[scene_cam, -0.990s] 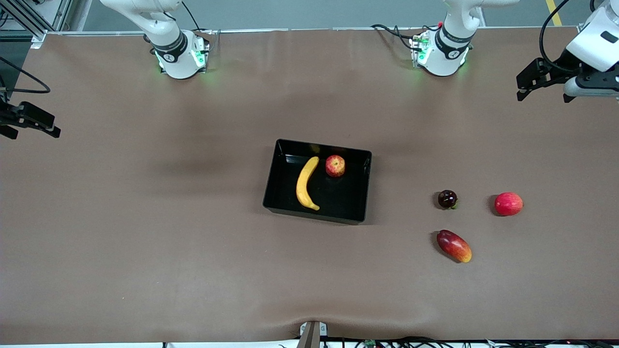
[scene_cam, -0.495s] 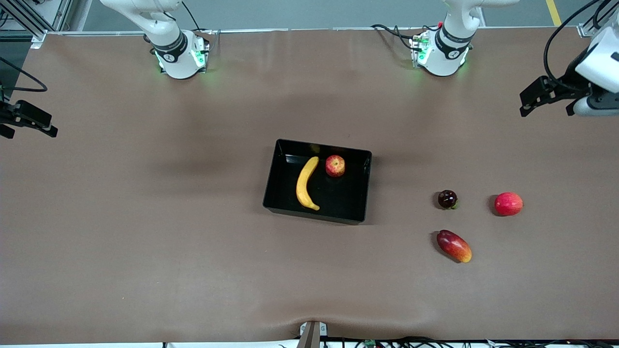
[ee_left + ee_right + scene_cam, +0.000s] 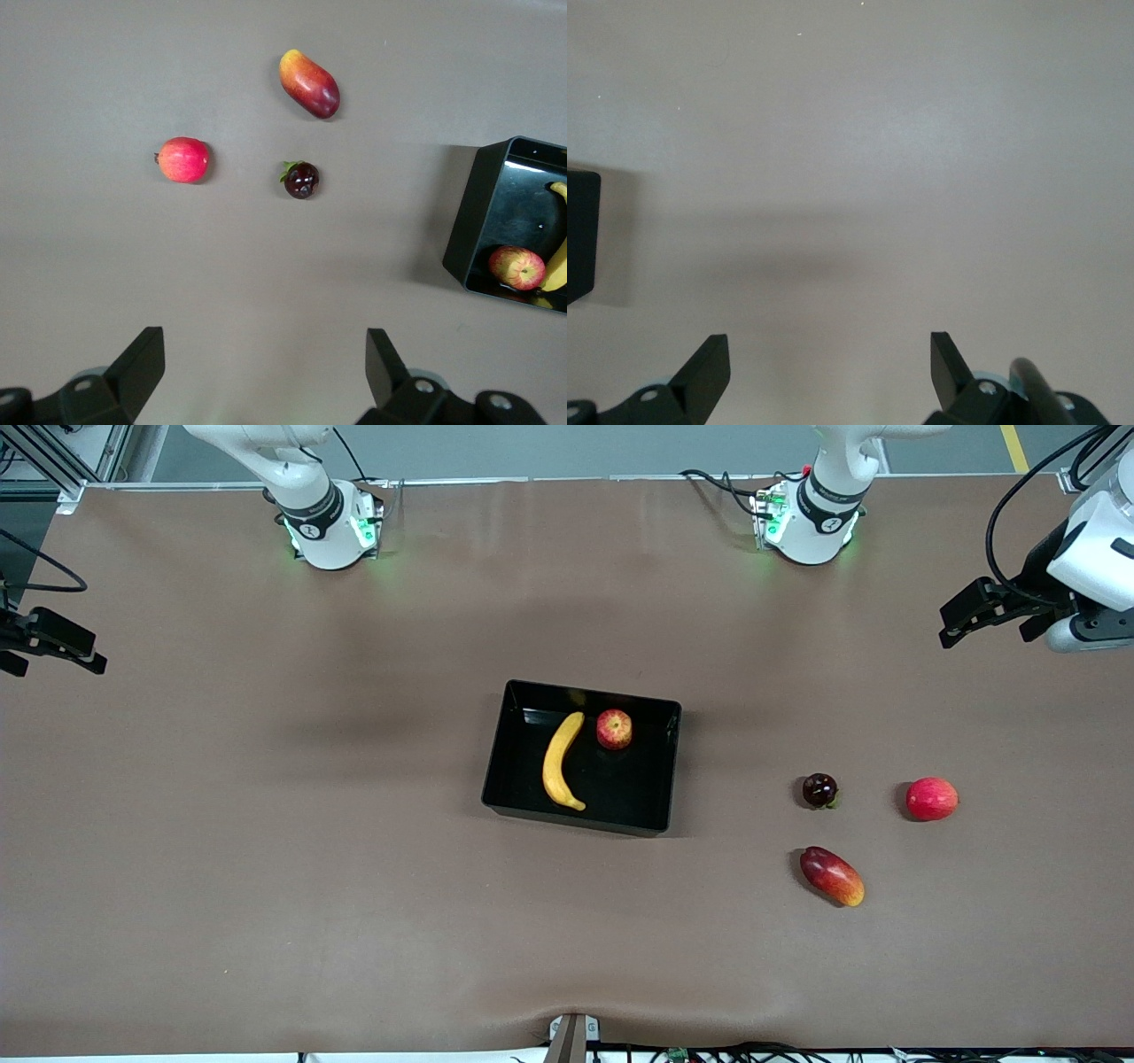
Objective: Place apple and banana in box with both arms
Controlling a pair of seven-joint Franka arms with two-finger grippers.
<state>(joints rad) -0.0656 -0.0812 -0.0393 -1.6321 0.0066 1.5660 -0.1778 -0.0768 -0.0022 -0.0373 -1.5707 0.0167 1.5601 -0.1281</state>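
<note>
The black box [image 3: 510, 776] stands at the middle of the table. The yellow banana [image 3: 562, 761] and the red-and-yellow apple [image 3: 614, 729] lie in it, side by side. The box [image 3: 478, 212], apple [image 3: 517, 267] and a bit of the banana [image 3: 558, 270] also show in the left wrist view. My left gripper [image 3: 961, 624] is open and empty, raised over the table's edge at the left arm's end; its fingertips [image 3: 142, 354] show bare table between them. My right gripper [image 3: 58, 655] is open and empty over the right arm's end; its fingertips [image 3: 709, 359] frame bare table, with a corner of the box [image 3: 580, 235] at the edge.
Three other fruits lie toward the left arm's end: a dark purple round fruit [image 3: 819, 790], a smooth pinkish-red round fruit [image 3: 931, 799] and a red-and-orange mango-like fruit [image 3: 831, 876]. They also show in the left wrist view: dark fruit [image 3: 301, 179], pinkish fruit [image 3: 183, 159], mango [image 3: 309, 83].
My left gripper has shifted slightly downward in the front view near the table's end. The right gripper has barely moved. The fruits and box have not moved.
</note>
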